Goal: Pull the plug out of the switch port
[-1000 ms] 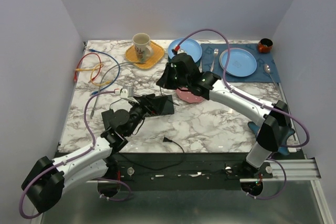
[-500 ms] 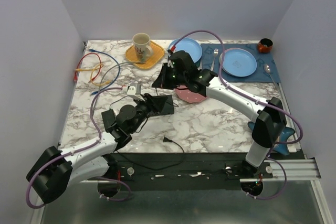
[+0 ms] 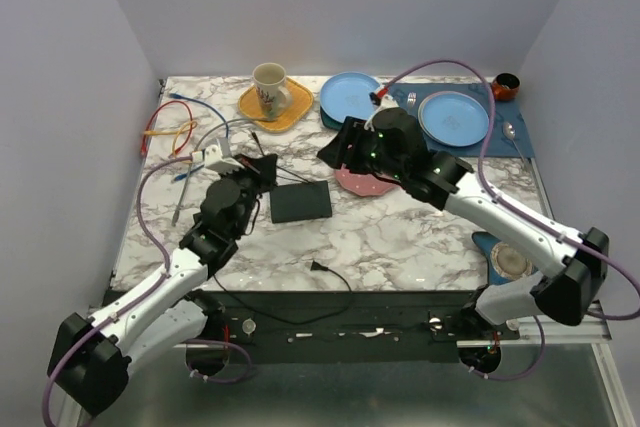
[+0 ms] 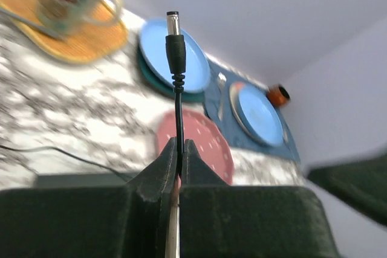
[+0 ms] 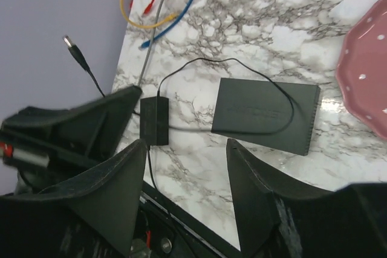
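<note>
The left gripper [image 4: 176,158] is closed tightly on a thin black cord [image 4: 179,116], a little below the plug [image 4: 175,46]. The plug is a black barrel with a metal tip; it stands upright above the fingers, in the air and free of any socket. In the right wrist view the plug [image 5: 75,49] is seen against the grey wall, beyond the left edge of the tabletop [image 3: 400,237], well apart from the switch [image 5: 266,116].

The switch [image 3: 300,203] lies flat near the middle of the tabletop, a little toward the left and near edges. Its right end is just beside the pink plate [image 3: 360,183]. A loop of the cord [image 5: 199,60] lies across the top of the switch. A small black brick [image 5: 154,120] lies on the marble to its left, near it but not touching.

The right gripper [image 3: 333,154] hangs over the far right corner of the switch, with its fingers [image 5: 124,176] spread wide and nothing between them.
</note>
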`<state>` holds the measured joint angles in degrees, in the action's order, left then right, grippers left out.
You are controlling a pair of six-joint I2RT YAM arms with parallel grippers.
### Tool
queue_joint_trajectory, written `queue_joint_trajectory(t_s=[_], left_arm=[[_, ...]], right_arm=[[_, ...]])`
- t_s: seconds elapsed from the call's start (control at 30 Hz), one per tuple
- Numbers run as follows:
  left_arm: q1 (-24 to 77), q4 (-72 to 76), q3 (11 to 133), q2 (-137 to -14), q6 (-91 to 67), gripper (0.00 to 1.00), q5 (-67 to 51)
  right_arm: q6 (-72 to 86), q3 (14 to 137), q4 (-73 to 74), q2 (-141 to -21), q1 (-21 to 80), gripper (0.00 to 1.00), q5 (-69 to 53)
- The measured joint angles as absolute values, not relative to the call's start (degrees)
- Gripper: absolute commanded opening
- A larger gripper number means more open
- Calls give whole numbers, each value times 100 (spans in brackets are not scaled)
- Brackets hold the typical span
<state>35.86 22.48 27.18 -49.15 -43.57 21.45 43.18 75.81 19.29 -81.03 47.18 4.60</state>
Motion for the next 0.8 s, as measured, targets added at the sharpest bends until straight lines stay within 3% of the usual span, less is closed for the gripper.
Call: queue_joint_trajectory(t_s=[0.2, 0.5, 0.53, 0.63, 0.73, 0.8], left_arm=[[2078, 954, 3990, -5223, -4633, 0, 2587], [-528, -878, 5315, -6410, -5260, 0, 3087], [-794, -1107, 5529, -6683, -5334, 28, 3186], [-1197, -1632, 6211, -7411, -5459, 80, 3483], [-1251, -2060, 6825, -8001, -5618, 99, 3640], [-1251, -2185, 6945, -8165, -5745, 99, 3662]], right_arm=[[4303, 6783, 1798, -7181, 4718, 62, 792], [4305, 5629, 1815, -6963, 4718, 60, 788], [4303, 5537, 1798, -6921, 4718, 60, 753], [4283, 5264, 1778, -6764, 4718, 60, 709], [4257, 5085, 1765, -6726, 4718, 60, 711], [4211, 5030, 1767, -6740, 4718, 60, 711]])
